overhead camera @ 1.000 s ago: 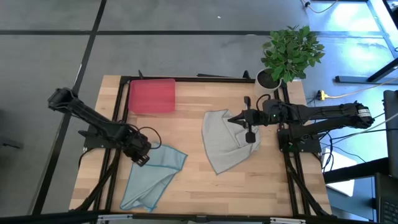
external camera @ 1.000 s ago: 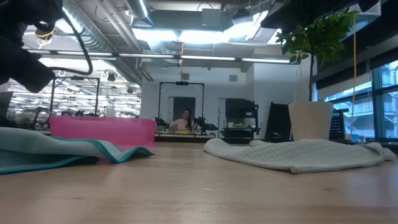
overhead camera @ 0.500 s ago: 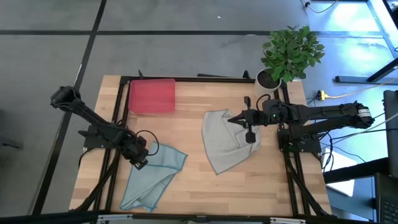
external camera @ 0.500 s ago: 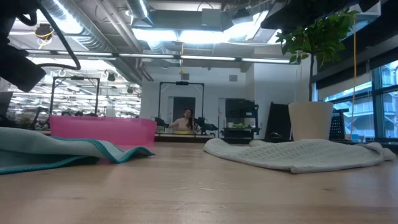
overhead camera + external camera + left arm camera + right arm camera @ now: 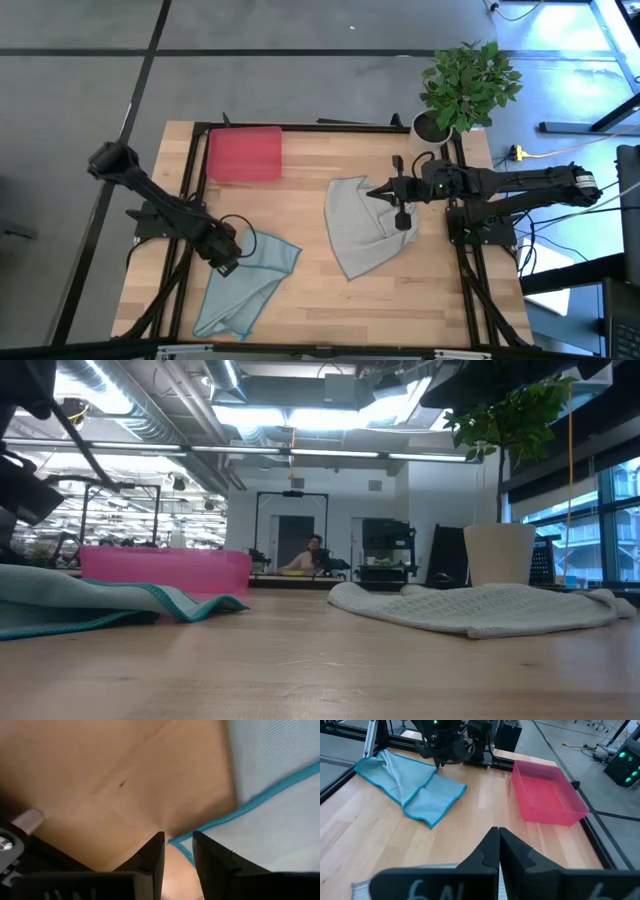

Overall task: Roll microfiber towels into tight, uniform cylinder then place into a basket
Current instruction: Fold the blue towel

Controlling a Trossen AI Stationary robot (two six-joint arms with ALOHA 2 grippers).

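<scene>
We see the left tool low over the wooden desk, at the left-side edge of the blue towel. Its fingers stand a narrow gap apart, and the teal hem of the towel lies right at the tips (we cannot tell whether the hem is pinched between them or only touched). The blue towel lies crumpled and unrolled at the front left of the desk, with one corner folded over itself.

The right tool sits over the right-hand part of the grey towel, its fingers pressed together with nothing between them. The grey towel lies loosely bunched and unrolled near the middle right of the desk.

The red basket stands at the back left of the desk, well apart from both towels, and holds nothing (the right wrist view shows its bare floor). A white pot with a green plant stands at the back right corner. In the low view a person shows far off in the room behind the desk.
</scene>
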